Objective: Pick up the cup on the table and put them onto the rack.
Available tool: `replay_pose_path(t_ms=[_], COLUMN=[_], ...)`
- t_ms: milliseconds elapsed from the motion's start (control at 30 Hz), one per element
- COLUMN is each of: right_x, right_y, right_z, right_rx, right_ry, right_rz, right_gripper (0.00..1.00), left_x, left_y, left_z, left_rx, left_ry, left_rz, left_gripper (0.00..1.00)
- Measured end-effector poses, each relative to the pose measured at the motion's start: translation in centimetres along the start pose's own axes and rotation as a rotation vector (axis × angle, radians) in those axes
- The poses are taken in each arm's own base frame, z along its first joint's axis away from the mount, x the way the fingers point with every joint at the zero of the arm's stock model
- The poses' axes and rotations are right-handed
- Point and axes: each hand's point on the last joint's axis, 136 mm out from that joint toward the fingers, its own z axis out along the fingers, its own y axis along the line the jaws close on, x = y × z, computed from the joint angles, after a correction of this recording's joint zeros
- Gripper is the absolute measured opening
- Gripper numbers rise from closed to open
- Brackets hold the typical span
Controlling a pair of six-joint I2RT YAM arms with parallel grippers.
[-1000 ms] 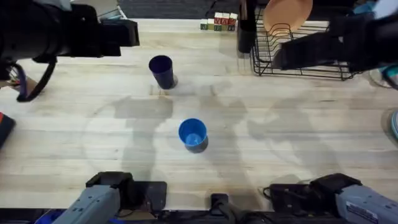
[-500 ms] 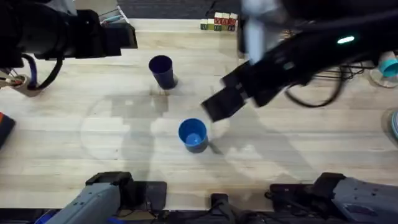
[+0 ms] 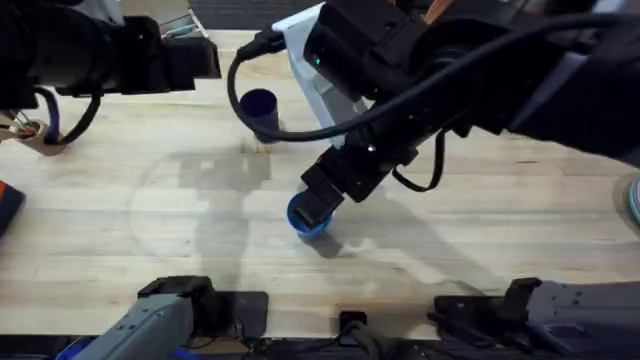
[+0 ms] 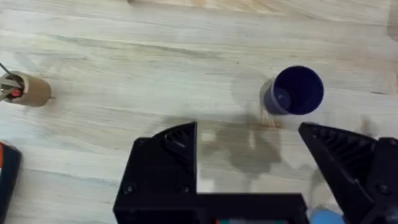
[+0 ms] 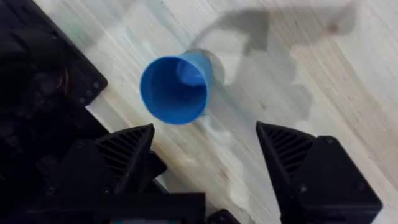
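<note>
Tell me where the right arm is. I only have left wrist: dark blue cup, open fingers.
Observer: The right gripper hovers above a light blue cup near the middle of the table, nearer the arms' bases than your dark blue cup.
Operator: Gripped?
Observer: No. In the right wrist view its fingers are spread, and the cup stands upright just ahead of the fingertips, not between them.
</note>
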Motion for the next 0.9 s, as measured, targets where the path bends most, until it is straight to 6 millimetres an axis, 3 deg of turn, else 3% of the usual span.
replay_pose_path(t_ms=[367, 667, 900], right_x=[-1.0, -0.9, -0.6], right_y=[-0.9, -1.4, -1.7], right_z=[1.0, 3.8, 5.5], right_rx=[0.049, 0.061, 0.067], right_ry=[-0.015, 0.06, 0.107], right_rz=[-0.001, 0.008, 0.014], right_gripper=[0.995, 0.987, 0.878], left_x=[0.0, 0.0, 0.0], left_y=[0.0, 0.0, 0.0], left_z=[0.0, 0.0, 0.0], left_rx=[0.0, 0.0, 0.0], left_ry=[0.0, 0.0, 0.0], left_rz=[-0.003, -0.003, -0.003], left_gripper=[0.994, 0.994, 0.994])
